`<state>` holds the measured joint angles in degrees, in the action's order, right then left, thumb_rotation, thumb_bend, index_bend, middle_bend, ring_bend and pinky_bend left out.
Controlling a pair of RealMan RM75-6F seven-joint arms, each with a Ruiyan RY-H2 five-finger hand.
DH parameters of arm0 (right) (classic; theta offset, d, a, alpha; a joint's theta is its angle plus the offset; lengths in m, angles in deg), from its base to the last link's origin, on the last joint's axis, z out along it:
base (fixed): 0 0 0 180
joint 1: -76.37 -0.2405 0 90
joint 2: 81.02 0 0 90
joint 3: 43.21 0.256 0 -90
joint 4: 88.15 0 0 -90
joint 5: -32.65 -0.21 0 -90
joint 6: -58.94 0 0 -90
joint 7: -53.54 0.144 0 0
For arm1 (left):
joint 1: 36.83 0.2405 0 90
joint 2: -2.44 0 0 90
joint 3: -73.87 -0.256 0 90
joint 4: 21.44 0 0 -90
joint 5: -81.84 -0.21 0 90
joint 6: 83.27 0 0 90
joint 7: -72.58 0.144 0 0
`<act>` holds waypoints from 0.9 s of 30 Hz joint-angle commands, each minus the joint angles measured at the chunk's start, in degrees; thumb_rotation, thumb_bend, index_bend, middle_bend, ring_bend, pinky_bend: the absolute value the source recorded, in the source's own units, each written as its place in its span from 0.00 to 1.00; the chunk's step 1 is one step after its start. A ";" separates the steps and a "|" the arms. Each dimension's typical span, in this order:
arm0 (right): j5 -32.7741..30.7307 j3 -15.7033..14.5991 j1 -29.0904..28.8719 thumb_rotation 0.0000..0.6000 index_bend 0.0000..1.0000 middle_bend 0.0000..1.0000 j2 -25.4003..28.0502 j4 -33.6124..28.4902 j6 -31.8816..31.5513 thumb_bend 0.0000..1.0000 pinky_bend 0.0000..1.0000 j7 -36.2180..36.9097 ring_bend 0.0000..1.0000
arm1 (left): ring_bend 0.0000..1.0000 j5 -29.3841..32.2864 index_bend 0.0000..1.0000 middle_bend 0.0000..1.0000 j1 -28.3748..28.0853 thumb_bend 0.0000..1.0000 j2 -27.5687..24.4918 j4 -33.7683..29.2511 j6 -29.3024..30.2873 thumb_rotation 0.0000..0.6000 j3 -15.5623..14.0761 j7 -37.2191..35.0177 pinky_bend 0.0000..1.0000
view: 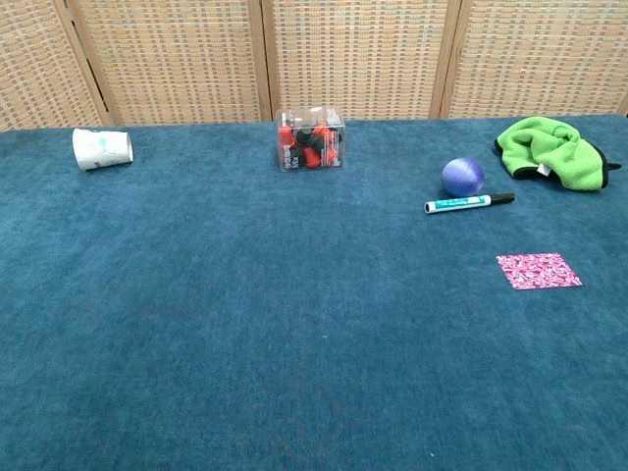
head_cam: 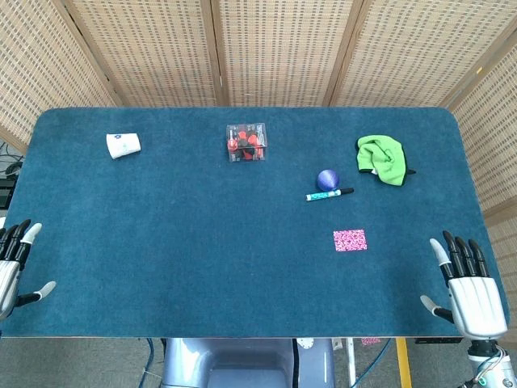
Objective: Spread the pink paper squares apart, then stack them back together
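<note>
The pink patterned paper squares (head_cam: 350,240) lie as one neat stack flat on the blue table, right of centre; the chest view shows the same stack (view: 539,271) at its right side. My right hand (head_cam: 469,287) hovers over the table's near right corner, fingers spread, holding nothing, well to the right of the stack. At the near left edge my left hand (head_cam: 14,267) hovers with fingers apart and empty, partly cut off by the frame. Neither hand appears in the chest view.
A marker (head_cam: 329,194) and a purple ball (head_cam: 327,179) lie just beyond the stack. A green cloth (head_cam: 381,159) sits at the far right, a clear box of red and black pieces (head_cam: 246,142) at the far middle, a tipped paper cup (head_cam: 123,145) far left.
</note>
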<state>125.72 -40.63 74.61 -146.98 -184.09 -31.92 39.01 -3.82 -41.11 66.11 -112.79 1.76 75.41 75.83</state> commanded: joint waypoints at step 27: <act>-10.83 2.11 -18.83 1.00 0.10 0.05 -3.12 8.81 34.25 1.00 0.00 12.18 0.00 | 0.00 1.24 0.00 0.00 -0.28 0.00 -0.01 -1.05 -0.84 1.00 0.37 1.22 0.00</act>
<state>116.82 -39.37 57.52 -148.64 -176.97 0.35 51.63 -2.60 -41.38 66.12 -113.82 0.94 75.77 77.02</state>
